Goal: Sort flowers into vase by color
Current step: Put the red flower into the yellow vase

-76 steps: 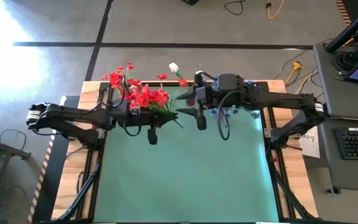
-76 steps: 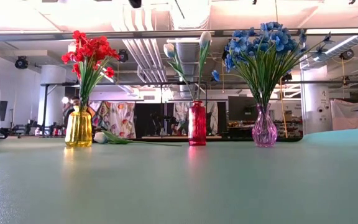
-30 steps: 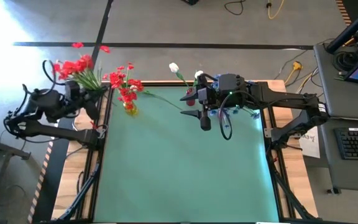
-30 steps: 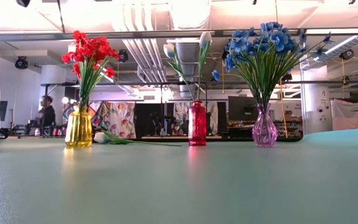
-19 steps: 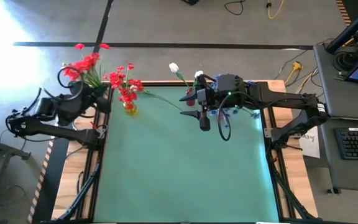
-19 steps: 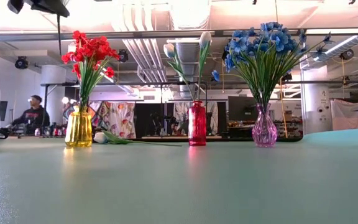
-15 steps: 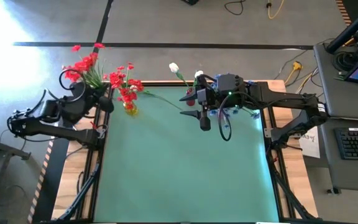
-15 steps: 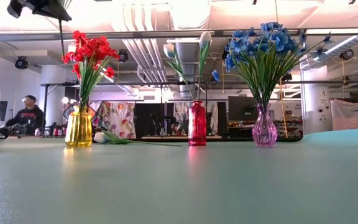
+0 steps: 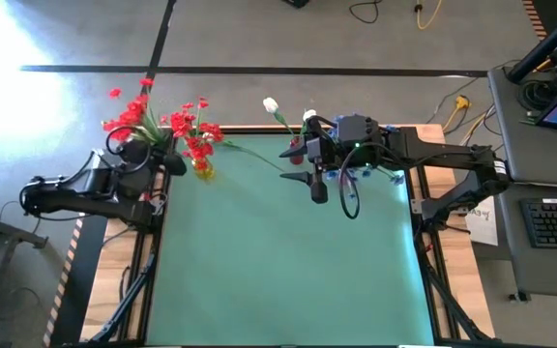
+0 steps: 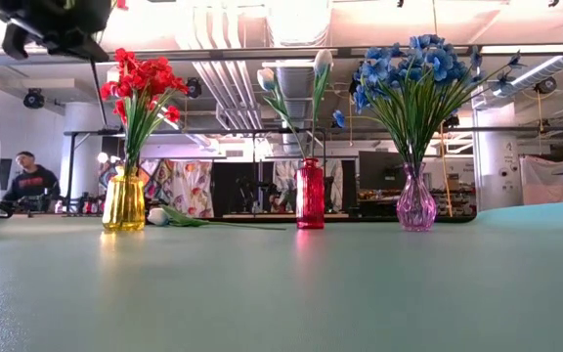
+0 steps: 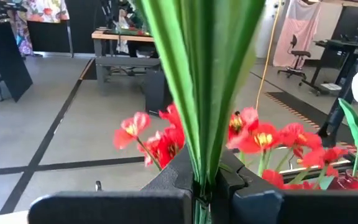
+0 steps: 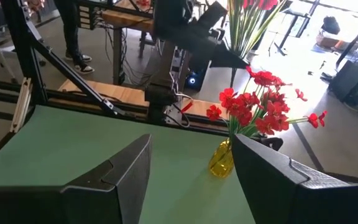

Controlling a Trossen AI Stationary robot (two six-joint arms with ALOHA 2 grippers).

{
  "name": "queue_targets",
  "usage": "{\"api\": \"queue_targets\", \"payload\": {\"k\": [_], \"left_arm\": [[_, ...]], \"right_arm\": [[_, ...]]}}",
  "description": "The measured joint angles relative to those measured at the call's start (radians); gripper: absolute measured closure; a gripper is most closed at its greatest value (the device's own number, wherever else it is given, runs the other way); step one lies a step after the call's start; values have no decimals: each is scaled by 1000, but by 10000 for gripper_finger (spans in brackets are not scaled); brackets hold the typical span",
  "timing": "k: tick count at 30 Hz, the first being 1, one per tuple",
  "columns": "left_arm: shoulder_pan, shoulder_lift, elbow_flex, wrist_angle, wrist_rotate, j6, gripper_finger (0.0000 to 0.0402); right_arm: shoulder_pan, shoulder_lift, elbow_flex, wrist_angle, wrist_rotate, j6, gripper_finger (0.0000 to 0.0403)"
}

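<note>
My left gripper is shut on a bunch of red flowers, high beside the table's far left corner, just left of the yellow vase that holds other red flowers. In the low view it shows at the top left. The red vase holds white tulips. The purple vase holds blue flowers. A white flower lies flat on the mat between the yellow and red vases. My right gripper is open and empty, above the far middle of the table. My left gripper pinches the bunch's green stems, several together, between its two fingers. The fingers come about level from the table's left and lie across the stems. The bunch stands roughly upright, blooms above the fingers, lifted clear of the table.
The three vases stand in a row along the table's far edge. The green mat spreads toward the near edge. A desk with a keyboard stands to the right. A person shows in the room behind.
My left gripper has carried the red bunch from over the table toward the left, to beside the yellow vase, and has come down into the low view's top left. It has stayed shut on the stems. My right arm has kept still.
</note>
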Motion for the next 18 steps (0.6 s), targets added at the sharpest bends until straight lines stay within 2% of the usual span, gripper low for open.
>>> {"api": "queue_targets", "payload": {"k": [9,18], "left_arm": [[20,-3,-112,128,-5,14,401],[70,-5,-137,160,125,27,401]], "right_arm": [[0,0,0,2,0,0,188],[0,0,0,3,0,0,187]]}}
